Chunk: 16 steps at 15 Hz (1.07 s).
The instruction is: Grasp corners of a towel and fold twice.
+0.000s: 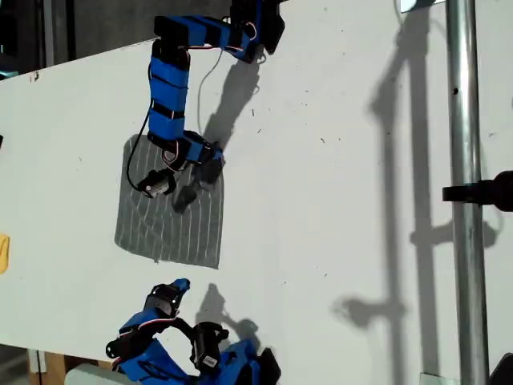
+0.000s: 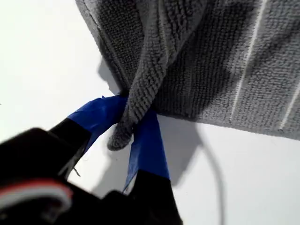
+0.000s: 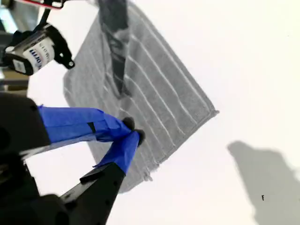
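Note:
The grey striped towel (image 1: 164, 220) lies flat on the white table (image 1: 337, 208), left of centre in the exterior view. My first gripper (image 1: 210, 163) (image 2: 131, 121) reaches in from the top of the exterior view and is shut on one of the towel's corners (image 2: 123, 133), which is bunched into a raised fold between the blue fingers. My second gripper (image 1: 182, 284) (image 3: 133, 131) sits just off the towel's near edge. Its blue fingertips are together with nothing between them. In the second wrist view the towel (image 3: 159, 93) spreads beyond them.
A vertical metal pole (image 1: 461, 160) with a black clamp (image 1: 485, 192) stands at the exterior view's right and casts long shadows on the table. A small yellow object (image 1: 3, 253) shows at that view's left edge. The second arm's base fills the bottom edge.

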Tool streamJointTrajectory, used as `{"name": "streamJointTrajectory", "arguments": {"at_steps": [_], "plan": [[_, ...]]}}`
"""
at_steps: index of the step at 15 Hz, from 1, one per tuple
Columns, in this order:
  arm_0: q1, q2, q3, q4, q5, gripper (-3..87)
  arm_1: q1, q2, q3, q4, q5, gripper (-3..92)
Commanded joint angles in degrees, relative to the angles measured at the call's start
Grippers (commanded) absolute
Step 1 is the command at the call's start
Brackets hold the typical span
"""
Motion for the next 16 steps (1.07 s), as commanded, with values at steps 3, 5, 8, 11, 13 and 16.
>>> {"name": "streamJointTrajectory", "arguments": {"at_steps": [3, 5, 8, 11, 13, 16], "plan": [[-1.7, -3.6, -5.8, 0.3, 6.1, 34.9, -0.4, 0.0, 0.3, -0.4, -0.1, -0.2], [-2.9, -3.3, -6.2, 0.1, 8.0, 34.6, -0.4, 0.0, 0.3, -0.5, -0.1, -0.2], [-4.2, -3.9, 1.8, -6.2, 8.3, 31.9, -0.4, 0.0, 0.3, -0.5, -0.1, -0.2], [-4.4, -8.8, 10.3, -16.3, 6.9, 31.1, -0.5, 0.0, 0.2, -0.5, -0.3, -0.2], [-4.6, -15.4, 12.0, -20.4, 6.0, 30.6, -0.6, 0.0, 0.2, -0.5, -0.3, -0.2], [-4.7, -22.9, 12.0, -22.9, 4.1, 30.6, -0.8, 0.0, 0.2, -0.5, -0.4, -0.2]]}}
